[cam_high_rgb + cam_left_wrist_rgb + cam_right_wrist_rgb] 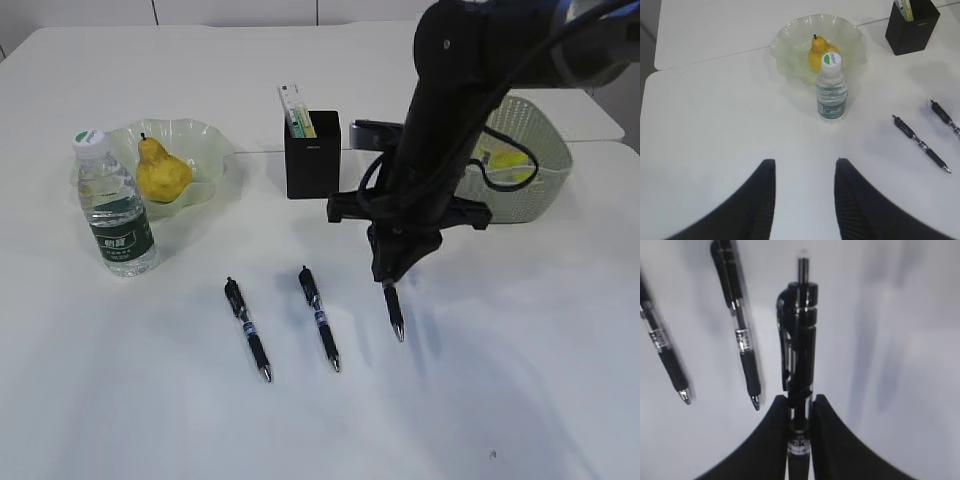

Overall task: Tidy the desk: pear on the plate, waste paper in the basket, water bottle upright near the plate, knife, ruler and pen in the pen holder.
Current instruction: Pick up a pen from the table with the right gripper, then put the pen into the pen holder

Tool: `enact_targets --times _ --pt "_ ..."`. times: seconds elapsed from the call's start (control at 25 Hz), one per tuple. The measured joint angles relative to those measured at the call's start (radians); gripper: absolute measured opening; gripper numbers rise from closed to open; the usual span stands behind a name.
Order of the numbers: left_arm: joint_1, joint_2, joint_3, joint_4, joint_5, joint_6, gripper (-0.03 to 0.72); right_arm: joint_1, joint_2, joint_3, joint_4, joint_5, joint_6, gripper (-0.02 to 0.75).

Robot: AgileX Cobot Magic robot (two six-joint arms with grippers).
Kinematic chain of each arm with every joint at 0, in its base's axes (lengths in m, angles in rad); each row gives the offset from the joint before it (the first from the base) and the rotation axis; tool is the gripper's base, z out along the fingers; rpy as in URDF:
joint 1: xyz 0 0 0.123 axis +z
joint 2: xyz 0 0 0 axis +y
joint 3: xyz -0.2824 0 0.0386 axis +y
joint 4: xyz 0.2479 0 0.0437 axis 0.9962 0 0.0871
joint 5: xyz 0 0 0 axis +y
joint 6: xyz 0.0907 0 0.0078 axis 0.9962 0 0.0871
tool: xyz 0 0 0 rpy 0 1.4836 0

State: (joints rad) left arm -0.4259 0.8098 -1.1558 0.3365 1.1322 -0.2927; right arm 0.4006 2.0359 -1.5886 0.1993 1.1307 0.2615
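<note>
The right jaws [800, 407] are pinching a black pen [799, 335] around its barrel; in the exterior view its lower half pokes out below them, tip clear of the worktop [520, 380]. The arm hides where the jaws meet the pen there. Two more pens [247, 329] [319, 318] lie flat just left of it, towards the near edge. The left jaws [805, 200] hang spread with nothing between them, only their dark tips in view. Beyond them the bottle [831, 87] stands upright just beside the plate [790, 45], which holds the pear [816, 52]. The holder [312, 155] sits mid-worktop with something pale sticking out; I can't make out what. The basket [535, 160] at the right edge is partly blocked by the arm, with yellow paper [510, 165] inside.
</note>
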Motion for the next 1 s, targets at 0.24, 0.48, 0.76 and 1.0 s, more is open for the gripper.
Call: enact_targets --times 0.24,0.48,0.76,1.0 --pt "0.0 0.0 0.0 0.013 0.0 0.0 0.274 0.0 0.0 -0.125 -0.008 0.005 -0.122 0.111" --pt "0.0 0.0 0.0 0.063 -0.02 0.0 0.274 0.0 0.002 -0.207 -0.069 -0.114 -0.176 0.111" --pt "0.0 0.0 0.0 0.076 -0.142 0.0 0.274 0.0 0.004 -0.219 -0.162 -0.368 -0.184 0.11" --pt "0.0 0.0 0.0 0.08 -0.234 0.0 0.274 0.0 0.004 -0.219 -0.232 -0.614 -0.184 0.11"
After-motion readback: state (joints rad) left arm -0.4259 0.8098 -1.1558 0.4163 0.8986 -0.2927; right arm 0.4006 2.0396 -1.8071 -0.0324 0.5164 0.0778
